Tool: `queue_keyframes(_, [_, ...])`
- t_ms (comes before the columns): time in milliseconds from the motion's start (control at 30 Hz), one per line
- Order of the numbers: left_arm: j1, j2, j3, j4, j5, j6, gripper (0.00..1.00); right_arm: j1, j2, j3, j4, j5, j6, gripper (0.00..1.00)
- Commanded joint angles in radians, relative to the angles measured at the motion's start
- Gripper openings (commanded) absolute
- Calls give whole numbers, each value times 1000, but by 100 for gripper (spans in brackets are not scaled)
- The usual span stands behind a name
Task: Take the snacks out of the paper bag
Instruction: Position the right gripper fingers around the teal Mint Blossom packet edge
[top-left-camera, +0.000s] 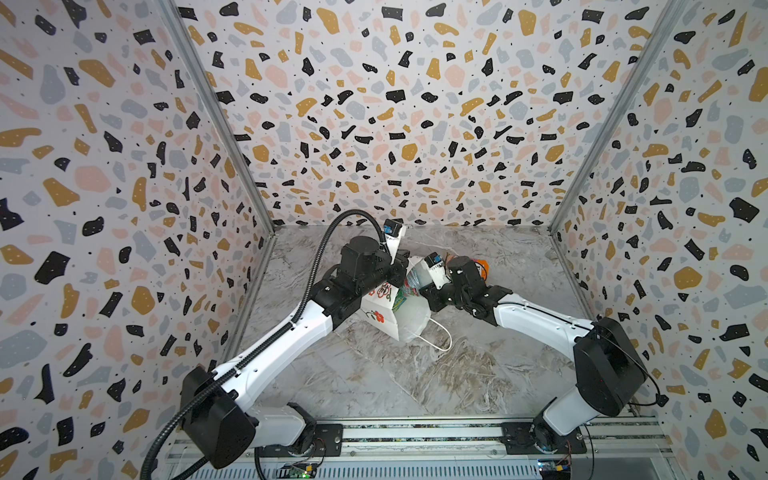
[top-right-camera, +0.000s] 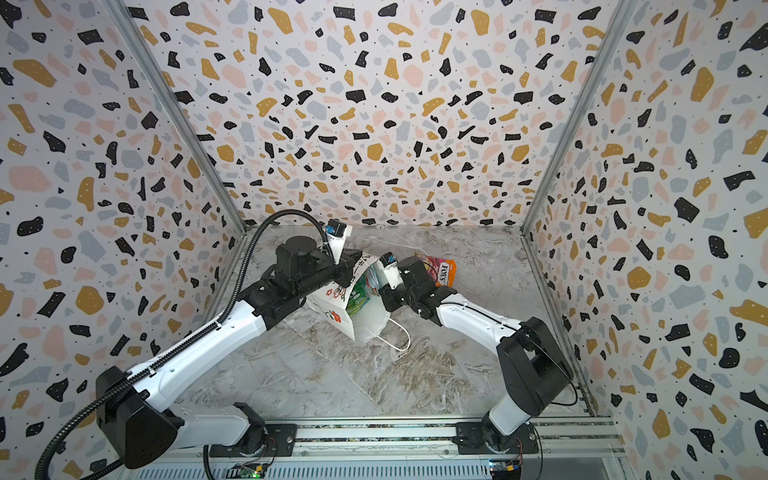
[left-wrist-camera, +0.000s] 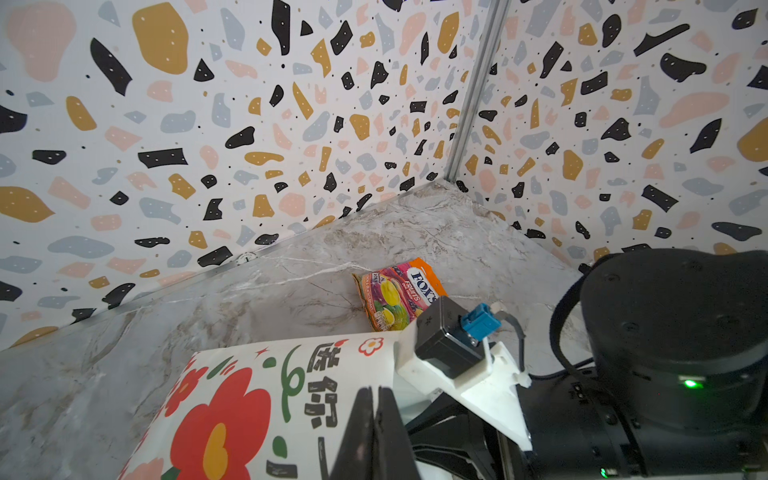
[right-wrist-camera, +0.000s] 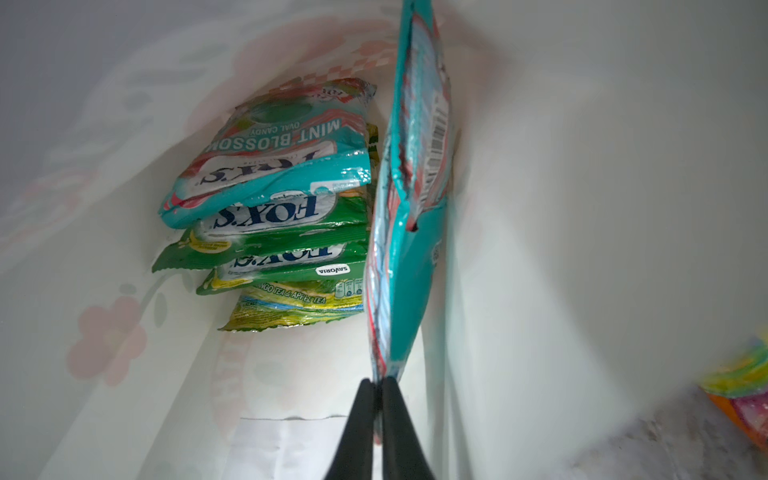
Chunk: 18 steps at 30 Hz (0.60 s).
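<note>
Pinching: left tool (left-wrist-camera: 372, 390) bag (left-wrist-camera: 249, 395) | right tool (right-wrist-camera: 379, 381) teal packet (right-wrist-camera: 415, 187) | snacks (right-wrist-camera: 274, 187) 5 in, 1 out

Paper bag (top-left-camera: 380, 311): one. Cord handle (top-left-camera: 446, 338) in view: one.
Candy packets: six in all.
- Teal: two, both inside bag: flat teal packet (right-wrist-camera: 270, 153) in stack, edge-on teal packet (right-wrist-camera: 411, 208) beside stack.
- Green-yellow packets (right-wrist-camera: 286, 266): three, in same stack.
- Orange-pink packet (left-wrist-camera: 399, 291): one, on table (top-left-camera: 415, 374), far right of bag.

Robot arms: two: left arm (top-left-camera: 286, 336), right arm (top-left-camera: 536, 318).
</note>
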<state>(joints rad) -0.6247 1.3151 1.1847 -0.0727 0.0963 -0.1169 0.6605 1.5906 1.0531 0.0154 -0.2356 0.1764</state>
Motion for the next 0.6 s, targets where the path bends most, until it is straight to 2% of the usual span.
queue_keyframes(0, [-3, -9, 13, 67, 54, -10, 0, 6, 9, -18, 48, -7, 22, 18])
queue_keyframes(267, [-3, -8, 12, 74, 84, -21, 0, 30, 35, -48, 149, 59, 65, 35])
queue_keyframes(567, [-3, -10, 13, 83, 86, -37, 0, 69, 73, -60, 235, 175, 77, 47])
